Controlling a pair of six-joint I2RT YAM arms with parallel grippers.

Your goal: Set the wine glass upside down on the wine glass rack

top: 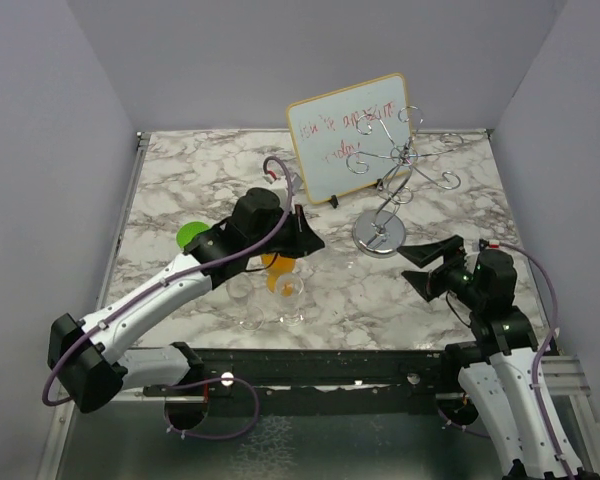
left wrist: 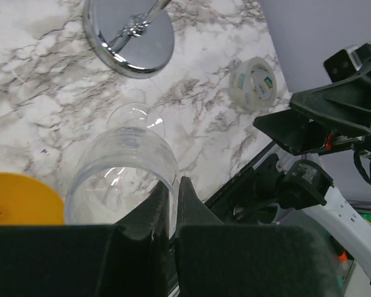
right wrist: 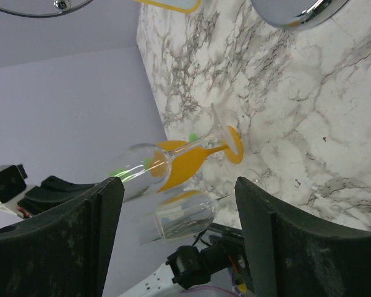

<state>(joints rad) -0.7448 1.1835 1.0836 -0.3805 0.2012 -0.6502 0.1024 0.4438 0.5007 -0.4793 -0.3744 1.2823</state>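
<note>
- Table (top: 180, 180): marbled top; the glasses not in hand stand on its near half, within both arms' reach.
- Whiteboard (top: 348, 135): tilted, with red writing, at the back. It stands just behind the rack and plays no part in the task.
- Wine glass rack (top: 392, 165): a wire tree right of centre with no glass on its looped arms. Its disc base (left wrist: 130, 37) lies beyond the held glass in the left wrist view.
- Right fingers (right wrist: 68, 247): spread wide, gripping nothing, and pointed at the glasses from the right. I judge they are not yet placed to take the stem for the flip.
- Left fingers (left wrist: 188, 207): clenched on the wine glass (left wrist: 120, 176), pinching its rim wall with one finger inside the bowl. This leaves the stem and foot free.
- The wine glass is near table centre, close beside the rack's base. I cannot tell whether its foot is off the table.
- Second glass (right wrist: 179, 223): just beside the held one, so there is a risk of knocking it.
- Orange wine glass: beside the bowl.
- Tape roll (left wrist: 253, 81): near the table edge.
</note>
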